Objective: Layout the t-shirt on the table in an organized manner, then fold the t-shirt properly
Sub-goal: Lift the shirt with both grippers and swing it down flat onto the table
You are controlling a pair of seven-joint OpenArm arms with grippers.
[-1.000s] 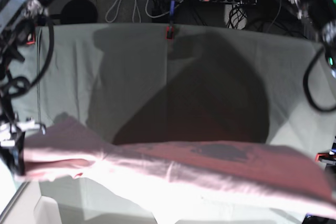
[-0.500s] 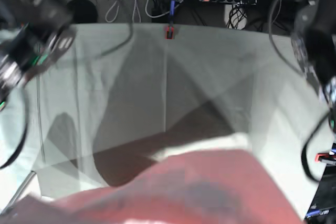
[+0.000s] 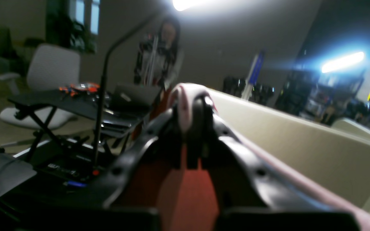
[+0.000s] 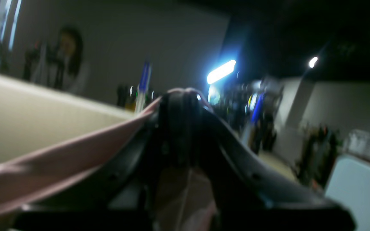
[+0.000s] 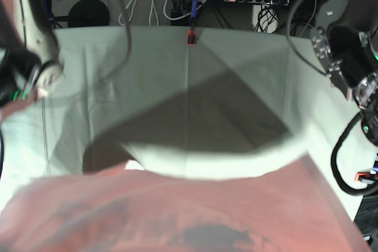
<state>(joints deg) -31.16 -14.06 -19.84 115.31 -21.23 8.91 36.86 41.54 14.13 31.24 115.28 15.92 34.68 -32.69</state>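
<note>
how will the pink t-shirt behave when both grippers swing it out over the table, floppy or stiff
Probably very floppy: the t-shirt billows between the left gripper and right gripper. Likely light, since only pinched edges carry it. It may land wrinkled on the table.

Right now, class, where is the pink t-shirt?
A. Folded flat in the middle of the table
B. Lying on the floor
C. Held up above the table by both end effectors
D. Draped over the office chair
C: each wrist view shows pink fabric of the t-shirt pinched in a shut end effector, left and right, with the room beyond it.
</note>
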